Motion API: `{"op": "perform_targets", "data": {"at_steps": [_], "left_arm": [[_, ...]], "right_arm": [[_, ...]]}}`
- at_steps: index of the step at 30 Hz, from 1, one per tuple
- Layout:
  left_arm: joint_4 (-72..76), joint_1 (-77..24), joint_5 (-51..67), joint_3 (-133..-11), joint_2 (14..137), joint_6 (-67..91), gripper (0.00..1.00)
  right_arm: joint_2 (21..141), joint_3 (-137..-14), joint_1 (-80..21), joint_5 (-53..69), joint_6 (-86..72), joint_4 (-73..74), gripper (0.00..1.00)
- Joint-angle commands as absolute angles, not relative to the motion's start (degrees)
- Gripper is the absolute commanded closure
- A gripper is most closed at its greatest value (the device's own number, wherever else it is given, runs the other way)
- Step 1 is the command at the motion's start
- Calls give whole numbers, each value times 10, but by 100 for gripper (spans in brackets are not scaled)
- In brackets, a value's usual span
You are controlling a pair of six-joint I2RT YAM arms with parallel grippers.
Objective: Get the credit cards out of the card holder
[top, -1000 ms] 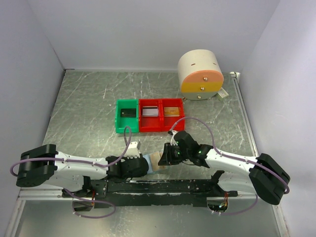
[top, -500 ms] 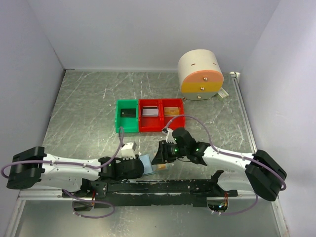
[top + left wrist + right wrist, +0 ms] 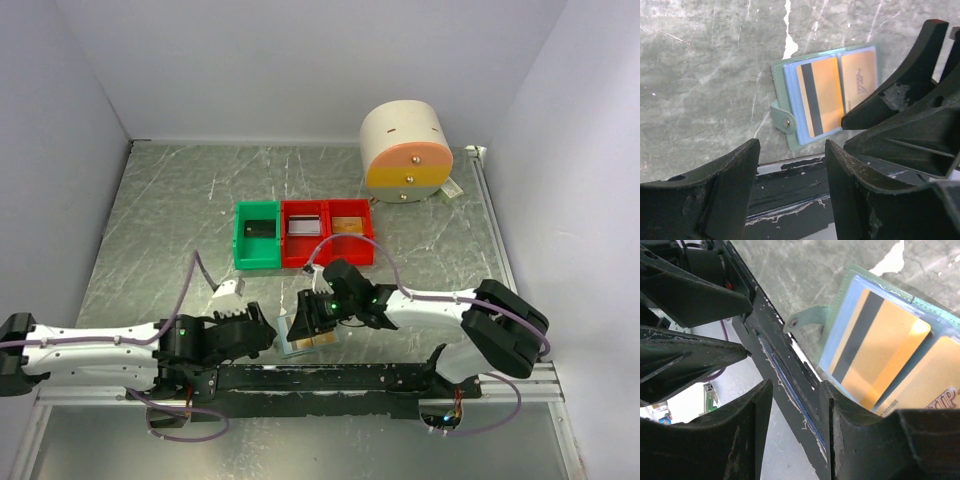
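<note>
Pinning holder [image 3: 780, 85] at 9 o'clock edge with left gripper [image 3: 266, 328] lets right gripper [image 3: 796, 386] pinch striped card [image 3: 820, 97]. Both jaws part-open, empty.

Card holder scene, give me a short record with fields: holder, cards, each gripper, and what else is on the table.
Card holder: lying open and flat at the table's near edge
Credit cards: two, orange, both in their pockets
Left gripper: open, empty, just short of the holder
Right gripper: open, a fingertip at the holder's edge
Other: green bin, two red bins, round cream container
</note>
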State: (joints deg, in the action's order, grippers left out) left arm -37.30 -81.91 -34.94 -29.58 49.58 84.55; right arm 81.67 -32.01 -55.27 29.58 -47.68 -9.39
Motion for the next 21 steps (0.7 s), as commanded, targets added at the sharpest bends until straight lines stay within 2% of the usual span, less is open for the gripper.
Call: {"op": "perform_targets", "data": {"at_steps": [1, 7, 13, 17, 21], "left_arm": [[-398, -821, -364, -290, 449, 856, 34], [-296, -821, -331, -270, 449, 806, 36], [-225, -822, -320, -316, 529, 747, 34], [-214, -822, -314, -334, 582, 748, 35], [-170, -822, -310, -310, 602, 759, 35]], "right_arm": [[784, -312, -559, 269, -487, -129, 56], [711, -286, -558, 166, -504, -74, 56], [633, -221, -557, 70, -542, -92, 55], [596, -186, -557, 71, -538, -121, 54], [623, -214, -553, 94, -526, -75, 57]]}}
